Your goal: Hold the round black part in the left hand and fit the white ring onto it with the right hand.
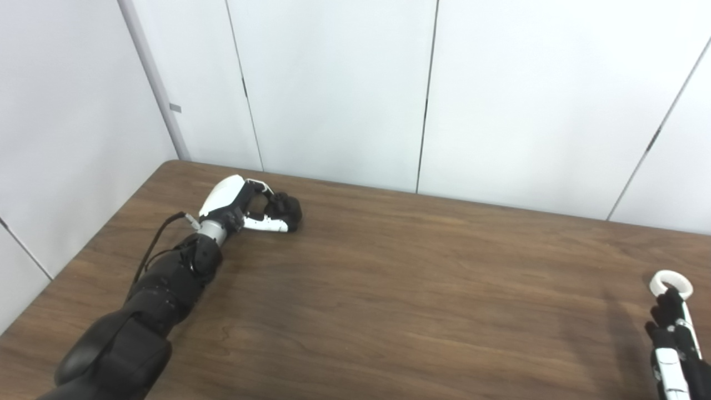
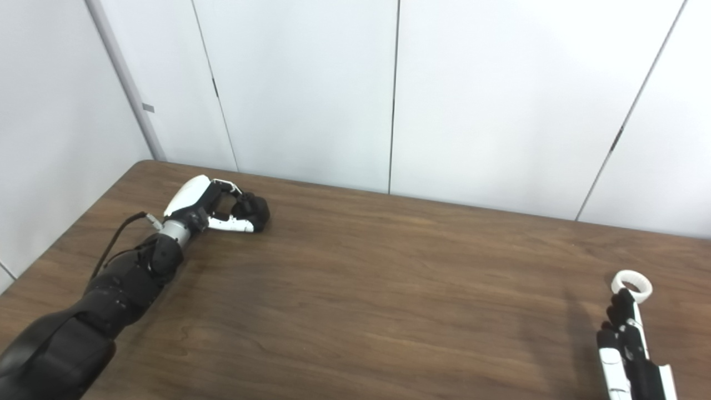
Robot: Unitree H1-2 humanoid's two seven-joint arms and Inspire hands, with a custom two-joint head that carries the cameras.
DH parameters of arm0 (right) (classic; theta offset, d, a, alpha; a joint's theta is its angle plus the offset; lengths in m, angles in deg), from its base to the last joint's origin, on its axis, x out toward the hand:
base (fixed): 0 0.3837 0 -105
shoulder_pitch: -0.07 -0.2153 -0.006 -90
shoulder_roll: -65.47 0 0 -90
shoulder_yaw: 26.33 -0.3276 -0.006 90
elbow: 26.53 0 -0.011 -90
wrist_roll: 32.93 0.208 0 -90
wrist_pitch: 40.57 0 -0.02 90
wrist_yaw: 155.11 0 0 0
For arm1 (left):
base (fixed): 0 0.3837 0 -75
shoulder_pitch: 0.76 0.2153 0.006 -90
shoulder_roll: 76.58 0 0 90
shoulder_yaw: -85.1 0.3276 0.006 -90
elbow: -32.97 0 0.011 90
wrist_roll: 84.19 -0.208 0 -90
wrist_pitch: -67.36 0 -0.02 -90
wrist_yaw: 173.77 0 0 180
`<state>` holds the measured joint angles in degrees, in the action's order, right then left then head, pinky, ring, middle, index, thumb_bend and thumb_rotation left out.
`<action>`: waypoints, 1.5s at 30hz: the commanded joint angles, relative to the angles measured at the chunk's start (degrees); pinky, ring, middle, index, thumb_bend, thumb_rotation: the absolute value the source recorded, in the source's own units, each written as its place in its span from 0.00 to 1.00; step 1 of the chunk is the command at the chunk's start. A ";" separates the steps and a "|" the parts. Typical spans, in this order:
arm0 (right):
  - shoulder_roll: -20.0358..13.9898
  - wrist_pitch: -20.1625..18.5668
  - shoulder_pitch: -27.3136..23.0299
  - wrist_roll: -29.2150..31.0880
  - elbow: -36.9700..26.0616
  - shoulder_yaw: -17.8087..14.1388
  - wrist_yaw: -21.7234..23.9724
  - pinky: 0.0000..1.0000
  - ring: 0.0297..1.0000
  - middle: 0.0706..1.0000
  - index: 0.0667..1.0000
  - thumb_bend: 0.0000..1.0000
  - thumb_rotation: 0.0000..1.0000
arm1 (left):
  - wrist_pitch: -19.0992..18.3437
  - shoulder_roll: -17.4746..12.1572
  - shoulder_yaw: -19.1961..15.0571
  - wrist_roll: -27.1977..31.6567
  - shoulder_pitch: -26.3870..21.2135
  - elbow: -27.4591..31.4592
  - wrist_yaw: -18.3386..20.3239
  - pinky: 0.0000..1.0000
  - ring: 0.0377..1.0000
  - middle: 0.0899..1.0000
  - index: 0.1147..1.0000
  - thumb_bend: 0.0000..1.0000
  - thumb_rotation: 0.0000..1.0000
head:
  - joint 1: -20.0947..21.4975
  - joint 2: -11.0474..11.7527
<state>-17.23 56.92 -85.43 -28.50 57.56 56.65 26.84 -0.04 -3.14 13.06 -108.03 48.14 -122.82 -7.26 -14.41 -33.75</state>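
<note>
Right hand (image 2: 630,347) reaches the ring (image 2: 631,285); I cannot tell if its fingers grasp it. Far off, left hand (image 1: 250,205) grasps the black part (image 1: 286,210), ready for fitting.

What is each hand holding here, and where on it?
Left hand is curled around the round black part. Right hand pinches the white ring at its near rim.

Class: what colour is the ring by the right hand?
White ring, clearest in the right eye view.
</note>
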 commanded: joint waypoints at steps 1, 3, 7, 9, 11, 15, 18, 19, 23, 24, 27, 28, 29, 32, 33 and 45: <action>0.74 1.37 0.70 1.06 1.34 -0.18 -0.07 1.00 1.00 1.00 1.00 0.38 0.83 | 1.44 -0.35 1.33 -1.72 -0.54 -0.62 1.91 0.86 0.84 0.68 0.41 0.52 0.05 | 0.00 -0.09; 0.60 2.00 0.49 1.03 1.60 -0.13 0.09 1.00 1.00 1.00 1.00 0.39 0.83 | 2.04 -0.73 1.49 -1.90 -0.38 -0.29 1.58 0.85 0.83 0.68 0.41 0.52 0.05 | 0.00 -0.09; 0.55 2.54 0.28 0.27 1.97 -0.05 -0.27 1.00 1.00 1.00 0.99 0.39 0.83 | 3.87 -1.07 1.23 -1.47 0.33 1.05 1.21 0.83 0.82 0.67 0.41 0.52 0.05 | 0.01 -0.01; 0.64 1.99 0.23 0.31 1.79 0.01 -0.30 1.00 1.00 1.00 0.98 0.39 0.84 | 4.11 -1.12 1.09 -1.22 0.92 2.89 1.69 0.83 0.82 0.67 0.41 0.52 0.05 | 0.03 0.15; 0.69 1.96 0.11 0.48 1.81 0.15 -0.06 1.00 1.00 1.00 0.99 0.39 0.84 | 4.14 -1.07 0.83 -0.88 1.72 5.21 2.26 0.83 0.83 0.68 0.41 0.52 0.05 | 0.34 0.32; 0.77 2.31 0.00 0.99 1.87 0.28 0.35 1.00 1.00 1.00 1.00 0.37 0.84 | 4.22 -0.85 -0.08 0.24 3.71 10.64 4.03 0.84 0.83 0.68 0.41 0.52 0.05 | 1.07 0.35; 1.13 2.79 -0.04 -0.17 1.99 0.27 -0.38 1.00 1.00 1.00 0.99 0.38 0.82 | 4.13 -0.37 -0.90 1.36 5.71 15.98 6.00 0.87 0.85 0.69 0.41 0.52 0.05 | 1.50 0.49; 1.24 2.87 -0.07 -0.49 2.03 0.27 -0.58 1.00 1.00 0.99 0.98 0.39 0.82 | 4.01 -0.17 -1.10 1.41 6.42 17.88 6.47 0.88 0.85 0.69 0.41 0.52 0.05 | 1.62 0.38; 1.78 2.48 0.05 -1.33 1.60 0.41 -0.98 1.00 1.00 0.99 0.97 0.41 0.82 | 3.73 0.84 -1.59 1.15 9.14 24.76 8.19 0.88 0.86 0.69 0.41 0.52 0.05 | 2.38 0.55; 1.95 2.17 0.12 -1.54 1.34 0.47 -1.11 0.99 1.00 0.99 0.97 0.41 0.82 | 3.81 1.10 -1.68 1.04 9.73 26.08 8.50 0.89 0.87 0.70 0.41 0.52 0.05 | 2.47 0.61; 2.12 2.06 0.14 -2.01 1.06 0.69 -1.24 1.00 0.99 0.99 0.97 0.40 0.83 | 3.79 2.12 -2.11 0.45 11.42 29.42 8.97 0.89 0.87 0.70 0.41 0.52 0.05 | 3.14 0.52; 2.11 2.12 0.14 -2.03 1.02 0.82 -1.17 1.00 0.99 0.99 0.97 0.40 0.83 | 3.81 2.37 -2.19 0.28 11.85 30.27 9.21 0.89 0.87 0.70 0.41 0.52 0.05 | 3.51 0.57; 2.10 2.16 0.15 -1.97 0.99 0.94 -1.08 1.00 1.00 0.99 0.98 0.39 0.83 | 3.77 2.69 -2.26 0.28 12.29 31.16 9.63 0.90 0.88 0.71 0.41 0.52 0.05 | 3.56 0.60; 1.95 2.45 0.10 -2.17 1.00 1.29 -0.91 1.00 1.00 1.00 0.99 0.39 0.84 | 3.66 3.86 -2.54 0.71 13.72 33.94 10.94 0.92 0.89 0.71 0.41 0.52 0.05 | 4.12 0.56; 1.91 2.62 0.05 -2.24 1.05 1.39 -0.86 1.00 1.00 1.00 0.99 0.38 0.85 | 3.84 4.29 -2.50 0.99 14.25 34.90 11.40 0.93 0.90 0.72 0.41 0.52 0.05 | 4.26 0.57; 3.06 3.29 -0.30 -5.19 0.14 2.37 -2.07 1.00 1.00 0.99 0.97 0.41 0.84 | 4.30 6.11 1.82 1.93 18.01 44.26 16.52 0.96 0.94 0.76 0.41 0.52 0.06 | 7.81 0.41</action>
<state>-15.36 58.18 -86.14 -34.06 57.29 58.21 25.12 3.00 3.17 14.86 -107.05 67.45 -80.84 8.88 -6.60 -33.31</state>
